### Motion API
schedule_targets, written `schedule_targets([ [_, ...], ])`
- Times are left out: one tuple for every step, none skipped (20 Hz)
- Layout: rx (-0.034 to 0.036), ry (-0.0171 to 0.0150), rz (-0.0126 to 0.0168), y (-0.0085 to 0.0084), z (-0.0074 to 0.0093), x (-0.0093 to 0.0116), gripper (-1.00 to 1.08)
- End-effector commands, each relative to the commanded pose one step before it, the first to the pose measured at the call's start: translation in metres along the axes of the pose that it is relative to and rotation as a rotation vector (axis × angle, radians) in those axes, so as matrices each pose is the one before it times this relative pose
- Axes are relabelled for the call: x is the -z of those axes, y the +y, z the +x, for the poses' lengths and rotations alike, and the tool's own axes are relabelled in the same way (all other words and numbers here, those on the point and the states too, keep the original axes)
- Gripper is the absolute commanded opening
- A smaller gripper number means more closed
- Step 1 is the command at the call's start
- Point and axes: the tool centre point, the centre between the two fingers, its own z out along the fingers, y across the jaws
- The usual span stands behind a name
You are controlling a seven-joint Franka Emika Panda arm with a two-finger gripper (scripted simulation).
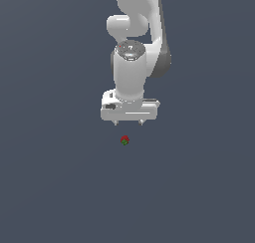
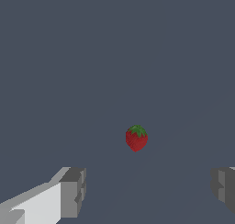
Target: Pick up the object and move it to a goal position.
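The end effector, fingers spread wide and holding nothing, hangs apart from the red object.

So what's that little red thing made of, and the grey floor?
The strawberry looks like matte plastic or plain rendered colour: flat red body, green leafy cap, no seeds or shine. The real material can't be told. The floor is an even, dull grey-blue with no grain or gloss, so its material can't be told either.

I'm seeing the strawberry lying apart from the gripper, just beneath its spread fingertips in the exterior view; in the wrist view it is sitting beyond the fingers, touching neither.
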Motion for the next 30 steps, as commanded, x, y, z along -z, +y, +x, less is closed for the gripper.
schedule_targets([
  [0.00000,0.00000,0.00000,0.00001,0.00000,0.00000,1.00],
  [0.00087,0.00000,0.00044,-0.00036,-0.00001,0.00006,1.00],
  [0.00280,-0.00003,0.00147,-0.00116,-0.00001,0.00016,1.00],
  [0.00448,-0.00004,0.00227,-0.00179,-0.00002,0.00028,1.00],
  [0.00619,-0.00003,0.00297,-0.00236,-0.00003,0.00041,1.00],
  [0.00789,-0.00001,0.00349,-0.00282,-0.00002,0.00057,1.00],
  [0.00934,0.00005,0.00367,-0.00303,-0.00001,0.00074,1.00],
  [0.00857,0.00010,0.00286,-0.00243,0.00000,0.00076,1.00],
  [0.00683,0.00013,0.00185,-0.00166,0.00001,0.00067,1.00],
  [0.00501,0.00012,0.00104,-0.00100,0.00001,0.00054,1.00],
  [0.00328,0.00010,0.00044,-0.00050,0.00001,0.00039,1.00],
  [0.00154,0.00006,0.00003,-0.00010,0.00000,0.00022,1.00],
  [0.00000,0.00000,0.00000,0.00013,0.00000,0.00001,1.00],
  [-0.00176,-0.00004,-0.00050,0.00030,-0.00001,-0.00018,1.00],
  [-0.00330,-0.00011,-0.00024,0.00038,-0.00001,-0.00043,1.00],
  [-0.00478,-0.00019,-0.00006,0.00032,-0.00001,-0.00068,1.00],
  [-0.00632,-0.00026,0.00013,0.00029,0.00000,-0.00093,1.00],
  [-0.00786,-0.00034,0.00029,0.00028,-0.00001,-0.00117,1.00],
  [-0.00937,-0.00041,0.00041,0.00027,-0.00001,-0.00141,1.00],
  [-0.01087,-0.00049,0.00050,0.00030,-0.00001,-0.00165,1.00],
  [-0.01230,-0.00055,0.00051,0.00036,-0.00001,-0.00185,1.00],
  [-0.01380,-0.00061,0.00046,0.00046,-0.00001,-0.00207,1.00],
  [-0.01538,-0.00067,0.00041,0.00057,-0.00001,-0.00229,1.00],
  [-0.01693,-0.00073,0.00037,0.00065,-0.00001,-0.00251,1.00],
  [-0.01849,-0.00080,0.00037,0.00070,-0.00001,-0.00274,1.00],
  [-0.02005,-0.00087,0.00037,0.00075,-0.00001,-0.00298,1.00],
  [-0.02161,-0.00093,0.00033,0.00081,-0.00001,-0.00321,1.00],
  [-0.02320,-0.00098,0.00025,0.00091,-0.00001,-0.00343,1.00],
  [-0.02477,-0.00102,0.00016,0.00099,0.00000,-0.00366,1.00],
  [-0.02636,-0.00106,0.00006,0.00108,0.00001,-0.00389,1.00],
])
